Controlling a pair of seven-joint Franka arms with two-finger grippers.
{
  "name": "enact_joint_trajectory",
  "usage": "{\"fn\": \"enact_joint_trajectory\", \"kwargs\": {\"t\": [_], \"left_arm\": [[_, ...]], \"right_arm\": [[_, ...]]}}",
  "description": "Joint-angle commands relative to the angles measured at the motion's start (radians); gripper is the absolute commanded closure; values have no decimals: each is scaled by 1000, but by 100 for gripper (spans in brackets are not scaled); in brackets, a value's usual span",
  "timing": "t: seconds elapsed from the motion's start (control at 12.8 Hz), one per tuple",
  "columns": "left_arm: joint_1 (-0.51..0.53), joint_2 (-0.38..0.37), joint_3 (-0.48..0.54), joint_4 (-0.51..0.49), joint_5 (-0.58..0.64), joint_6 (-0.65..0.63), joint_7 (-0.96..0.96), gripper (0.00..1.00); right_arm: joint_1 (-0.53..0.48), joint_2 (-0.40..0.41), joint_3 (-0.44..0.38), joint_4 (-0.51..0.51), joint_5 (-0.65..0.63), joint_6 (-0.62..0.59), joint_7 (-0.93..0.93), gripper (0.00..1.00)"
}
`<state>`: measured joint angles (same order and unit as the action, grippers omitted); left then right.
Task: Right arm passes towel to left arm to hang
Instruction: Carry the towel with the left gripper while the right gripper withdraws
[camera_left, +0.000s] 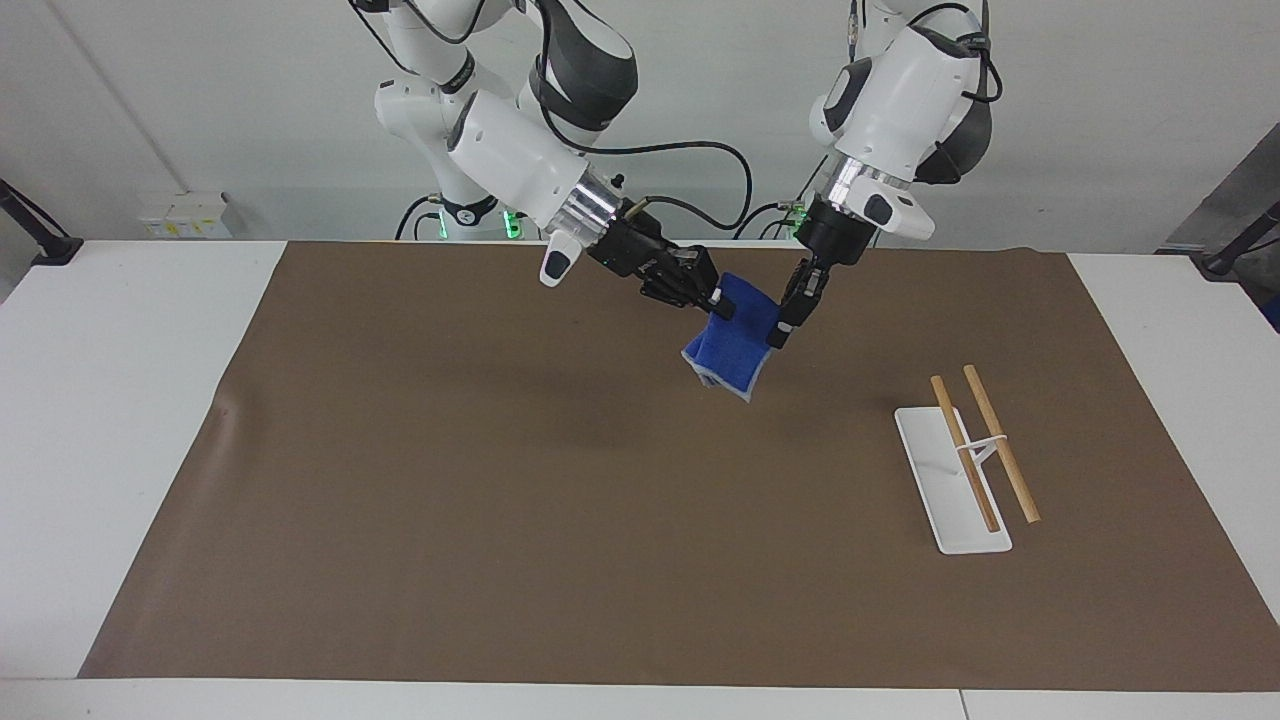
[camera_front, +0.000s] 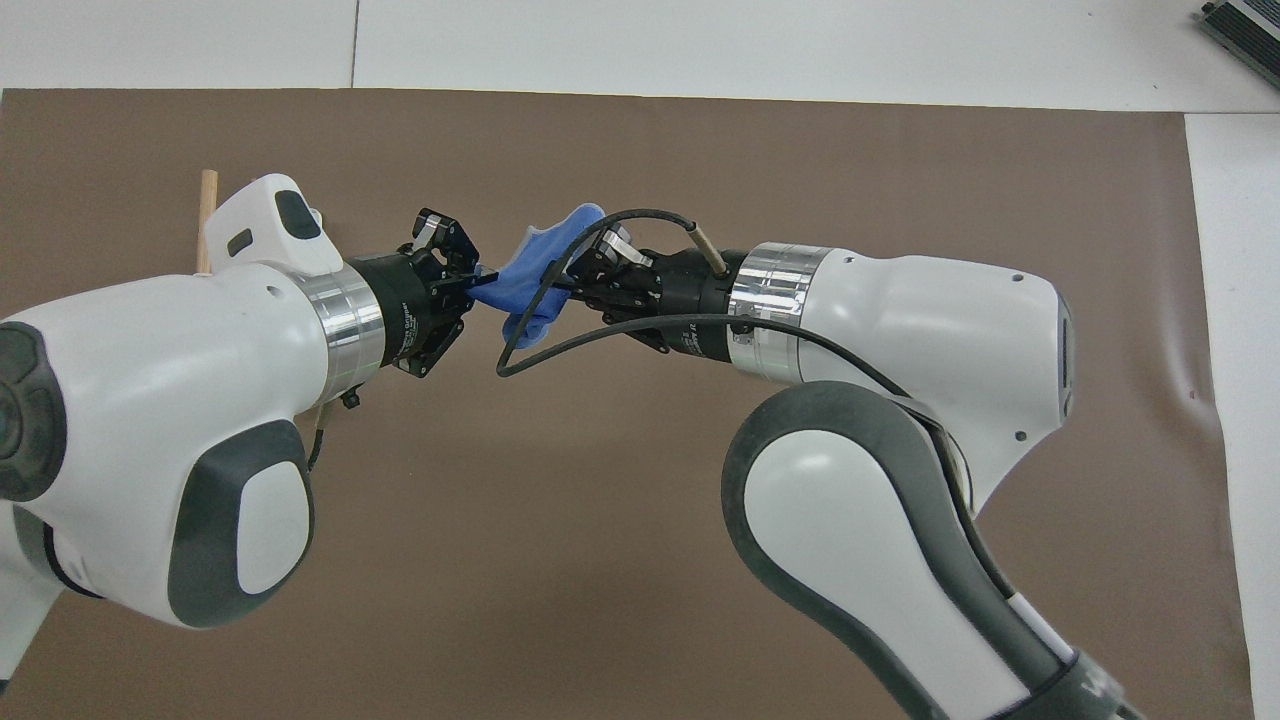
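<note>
Holding one towel (camera_left: 735, 343) midair over mat (camera_left: 500, 480), both grippers pinching: right gripper (camera_left: 712, 303) clamped; left gripper (camera_left: 779, 333) clamped; one rack (camera_left: 955, 480), two dowels (camera_left: 1000, 440).

Bright, even light from above; soft faint shadows on the brown paper table mat (camera_left: 500, 480). No glare, sharp w/ no visible blur.

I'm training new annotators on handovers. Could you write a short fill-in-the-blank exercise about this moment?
1. The towel is coloured ____.
2. The towel hangs in the air between the right gripper and the ____ gripper.
3. The rack carries ____ wooden bars.
4. The rack stands toward the ____ arm's end of the table.

Missing words: blue; left; two; left
</note>
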<state>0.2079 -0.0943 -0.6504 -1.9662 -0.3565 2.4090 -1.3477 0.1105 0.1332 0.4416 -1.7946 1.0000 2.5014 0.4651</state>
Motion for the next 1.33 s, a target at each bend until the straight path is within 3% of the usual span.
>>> {"fn": "enact_joint_trajectory", "kwargs": {"t": [0.0,0.08,0.23,0.47,0.63,0.78,0.86,1.02,1.09,1.25], "left_arm": [[25,-19,-5,-19,-21,-37,91,100],[27,-21,-2,-19,-21,-65,108,100],[36,-35,0,-35,-21,-87,156,100],[57,-41,5,-66,-21,-74,202,100],[59,-41,72,-86,-21,-74,274,100],[59,-39,154,-105,-21,-73,367,100],[61,-36,197,-108,-21,-73,404,100],[64,-15,279,-109,-21,-70,493,100],[65,-6,319,-111,-21,-70,516,100],[68,1,369,-131,-21,-45,548,100]], "right_arm": [[-8,-15,3,-12,2,-7,12,100],[-15,-18,3,-20,2,-18,14,100],[-34,-27,2,-26,0,-68,15,58],[-77,-72,0,-89,-44,-108,18,28],[-112,-121,0,-149,-133,-139,21,11],[-193,-153,0,-152,-205,-288,17,4],[-224,-168,0,-151,-307,-330,9,0],[-253,-205,0,-140,-589,-384,7,0],[-265,-207,-1,-119,-668,-445,4,0],[-281,-205,-3,-85,-719,-510,3,0]]}}
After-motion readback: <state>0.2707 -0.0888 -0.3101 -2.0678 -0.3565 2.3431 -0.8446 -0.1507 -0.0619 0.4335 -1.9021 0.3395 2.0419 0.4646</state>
